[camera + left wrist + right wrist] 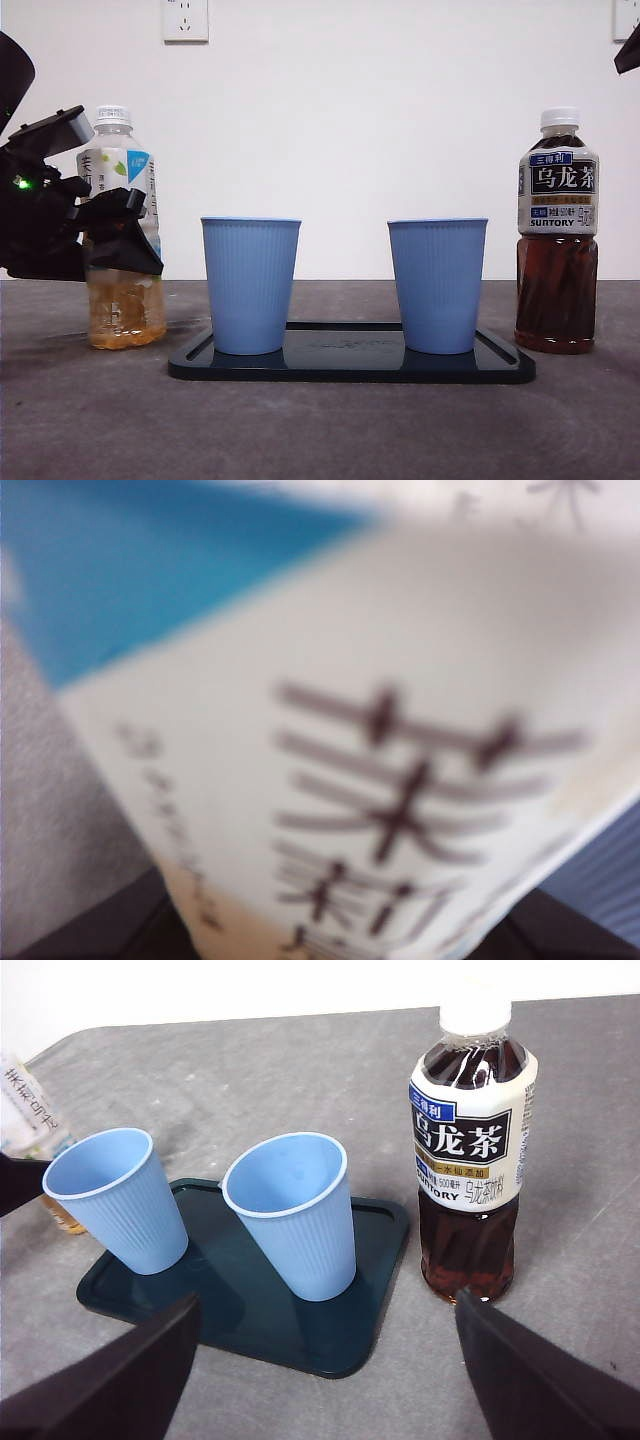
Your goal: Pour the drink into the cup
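Note:
A pale tea bottle with a white cap stands on the table at the left. Its blurred white and blue label fills the left wrist view. My left gripper is around this bottle at mid-height. Two blue cups, the left cup and the right cup, stand upright and empty on a dark tray. A dark oolong tea bottle stands capped at the right. My right gripper is open and empty, above the table near the dark bottle and the tray.
The grey table runs to a white wall with power outlets. The right arm shows only as a black tip at the top right corner of the front view.

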Available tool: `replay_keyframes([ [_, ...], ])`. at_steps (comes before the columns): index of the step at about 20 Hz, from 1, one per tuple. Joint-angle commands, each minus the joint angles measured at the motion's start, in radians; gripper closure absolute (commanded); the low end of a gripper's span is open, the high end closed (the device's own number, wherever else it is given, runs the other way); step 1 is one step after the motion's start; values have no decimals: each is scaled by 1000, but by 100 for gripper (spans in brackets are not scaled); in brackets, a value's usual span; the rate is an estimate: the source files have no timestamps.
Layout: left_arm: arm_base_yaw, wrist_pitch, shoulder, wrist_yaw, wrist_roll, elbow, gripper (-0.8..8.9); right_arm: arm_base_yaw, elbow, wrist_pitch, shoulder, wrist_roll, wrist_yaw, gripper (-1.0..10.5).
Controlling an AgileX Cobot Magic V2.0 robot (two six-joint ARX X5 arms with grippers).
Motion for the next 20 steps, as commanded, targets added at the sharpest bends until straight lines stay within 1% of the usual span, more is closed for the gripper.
replay_keyframes([
  [1,0,-30,-56,-3,64,14,578,7,11,6,1,-12,3,542],
  [3,0,-147,-114,-9,137,48,578,7,11,6,1,-12,3,542],
  [6,0,-389,-185,-66,270,146,578,7,11,6,1,-12,3,542],
  [8,-2,-547,-222,-119,364,224,578,7,11,6,1,-12,3,542],
  [12,-27,-802,-261,-241,548,372,578,7,11,6,1,-13,3,542],
  [16,-76,-986,-265,-395,695,504,585,7,11,6,1,-13,2,542],
  [18,-107,-1036,-265,-465,764,549,600,7,11,6,1,-13,2,542],
  [20,-142,-1070,-264,-527,811,580,600,7,11,5,1,-13,2,542],
])
